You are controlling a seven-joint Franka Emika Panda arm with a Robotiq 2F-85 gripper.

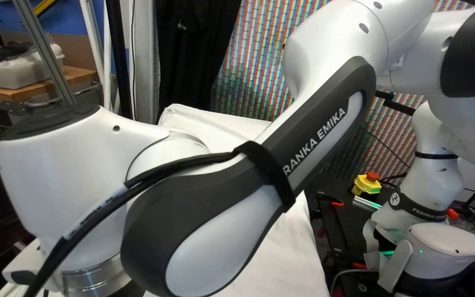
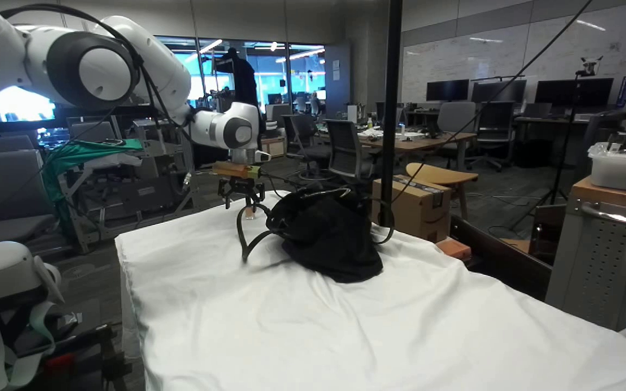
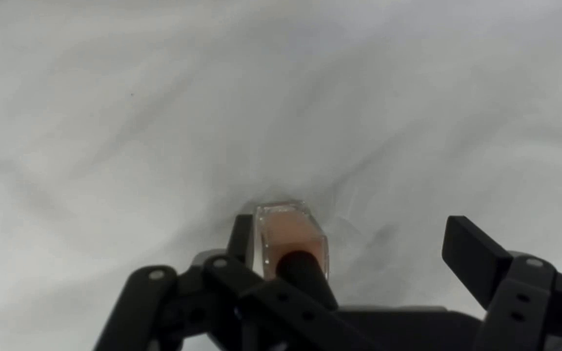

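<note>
White cloth (image 3: 115,146) lies creased beneath my gripper (image 3: 348,239), whose fingers (image 3: 242,236) stand wide apart. Between them, on the cloth, sits a small clear bottle (image 3: 293,229) with peach-coloured contents and a black cap (image 3: 303,268); it is close by the finger on the left of the wrist view, though I cannot tell whether the two touch. In an exterior view, a black bag (image 2: 329,233) slumps nearby on the cloth, a looped handle (image 2: 245,252) near the bottle. Beyond it stand a cardboard box (image 2: 413,212), then a wooden table (image 2: 427,144), and farther back a whiteboard (image 2: 514,57).
</note>
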